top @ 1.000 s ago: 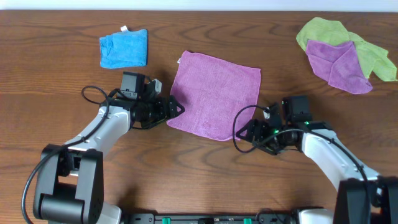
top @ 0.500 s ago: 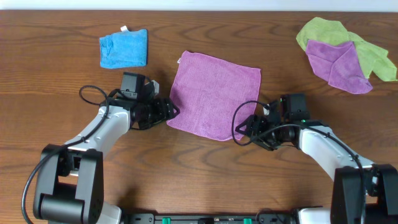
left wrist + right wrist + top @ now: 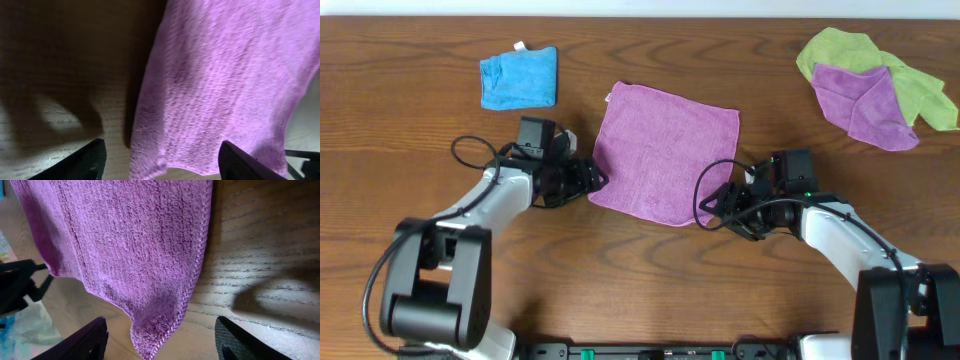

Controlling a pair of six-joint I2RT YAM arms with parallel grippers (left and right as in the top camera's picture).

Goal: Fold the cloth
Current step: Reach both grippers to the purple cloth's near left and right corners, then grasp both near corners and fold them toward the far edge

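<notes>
A purple cloth [image 3: 665, 152] lies flat and spread out in the middle of the table. My left gripper [image 3: 596, 179] is open at the cloth's near left corner, which lies between its fingers in the left wrist view [image 3: 150, 167]. My right gripper [image 3: 708, 207] is open at the cloth's near right corner, which lies between its fingers in the right wrist view [image 3: 155, 340]. Neither gripper holds anything.
A folded blue cloth [image 3: 519, 77] lies at the far left. A crumpled green cloth [image 3: 860, 55] and another purple cloth [image 3: 868, 104] are piled at the far right. The table is dark wood [image 3: 620, 280].
My right gripper has shifted slightly at the cloth's near right corner. My left gripper has shifted slightly at the near left corner.
</notes>
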